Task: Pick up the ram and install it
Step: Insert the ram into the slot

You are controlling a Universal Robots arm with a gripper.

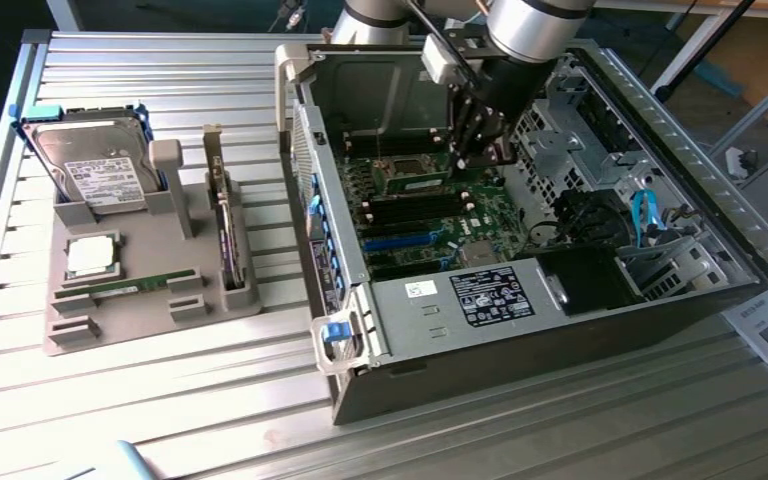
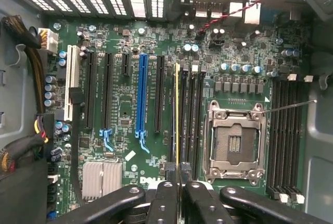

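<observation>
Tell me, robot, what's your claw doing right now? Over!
Claw shut on the ram, inside the computer case. Ram edge-on, lined up with the memory slots, beside the processor socket. Nothing seen blocking.

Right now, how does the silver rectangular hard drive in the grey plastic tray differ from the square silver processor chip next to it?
The silver rectangular hard drive stands on edge in its holder, while the square silver processor chip lies flat. The hard drive is clearly larger and oblong; the processor chip is small and square. Both are silver and sit on the grey plastic tray.
</observation>
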